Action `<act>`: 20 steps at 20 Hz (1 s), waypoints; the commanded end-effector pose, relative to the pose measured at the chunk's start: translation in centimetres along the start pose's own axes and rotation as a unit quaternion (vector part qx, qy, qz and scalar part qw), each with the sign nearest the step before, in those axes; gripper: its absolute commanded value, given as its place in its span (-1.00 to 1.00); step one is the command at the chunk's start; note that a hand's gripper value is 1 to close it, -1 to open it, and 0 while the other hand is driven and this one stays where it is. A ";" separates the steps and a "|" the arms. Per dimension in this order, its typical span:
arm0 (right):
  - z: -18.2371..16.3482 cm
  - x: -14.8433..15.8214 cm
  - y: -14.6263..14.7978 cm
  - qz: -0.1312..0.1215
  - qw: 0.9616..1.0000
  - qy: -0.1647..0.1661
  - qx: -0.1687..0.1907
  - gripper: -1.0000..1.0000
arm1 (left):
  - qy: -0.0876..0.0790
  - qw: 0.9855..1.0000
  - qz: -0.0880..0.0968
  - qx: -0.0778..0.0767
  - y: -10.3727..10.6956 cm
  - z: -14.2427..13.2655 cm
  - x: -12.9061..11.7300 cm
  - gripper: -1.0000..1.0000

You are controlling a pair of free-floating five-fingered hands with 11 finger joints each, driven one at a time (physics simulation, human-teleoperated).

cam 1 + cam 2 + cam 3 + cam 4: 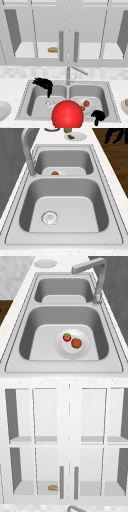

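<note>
While nothing is held, the left robot hand point(44, 84) hangs over the back of the left basin point(33, 100), its fingers loosely apart and drooping, 1 of them pointing down toward the drain point(49, 103) at its 6 o'clock. The right robot hand point(98, 116) sits over the front rim of the sink point(110, 100); I cannot tell whether it is spread or closed. Nearest to it, at its 10 o'clock, a white plate point(92, 104) lies flat on the floor of the right basin. The plate carries a strawberry point(66, 337) and a round brown piece of food point(76, 343), side by side with a small gap between them. In my judgement, any grasp here is best made from straight above and slowly. The plate is low and shallow and gives little edge to take hold of. The 2 loose pieces would roll off if it tilted, so it has to stay level. A large red ball point(67, 114) fills the front of the scene at 9 o'clock from the right robot hand, covering the plate's near-left edge, and it crowds any approach from that side. The faucet point(68, 75) rises behind the divider, its spout swung toward 4 o'clock over the right basin. On the tabletop stand 1 bare plate point(3, 110) at far left and another with food point(125, 105) at far right. Above, a wall cabinet point(68, 444) with closed glazed doors holds a bread roll point(52, 487) on its lower shelf.
</note>
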State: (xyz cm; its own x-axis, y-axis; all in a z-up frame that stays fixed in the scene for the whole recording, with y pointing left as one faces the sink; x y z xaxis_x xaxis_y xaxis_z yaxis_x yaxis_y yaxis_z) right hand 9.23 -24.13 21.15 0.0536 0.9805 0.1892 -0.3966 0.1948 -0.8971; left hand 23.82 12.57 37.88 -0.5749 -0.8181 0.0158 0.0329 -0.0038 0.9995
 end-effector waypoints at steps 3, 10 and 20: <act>0.0 0.0 0.0 0.000 1.000 0.000 0.000 0.00 | -0.061 0.998 -0.015 0.020 -4.2 2.0 0.2 -1.00; 0.0 0.0 0.0 0.000 1.000 0.000 0.000 0.00 | -0.094 0.995 -0.012 0.008 -7.8 1.8 0.2 -1.00; 0.0 0.0 0.0 0.000 1.000 0.000 0.000 0.00 | -0.165 0.986 -0.014 0.007 -13.1 1.7 0.1 -1.00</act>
State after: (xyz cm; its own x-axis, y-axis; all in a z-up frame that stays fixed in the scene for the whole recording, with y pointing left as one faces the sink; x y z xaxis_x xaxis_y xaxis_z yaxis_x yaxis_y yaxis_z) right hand 9.23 -24.13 21.15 0.0536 0.9805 0.1892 -0.3966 0.1948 -0.8971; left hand 21.97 13.50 26.31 -0.7404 -0.6720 0.0144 0.0210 -0.0017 0.9998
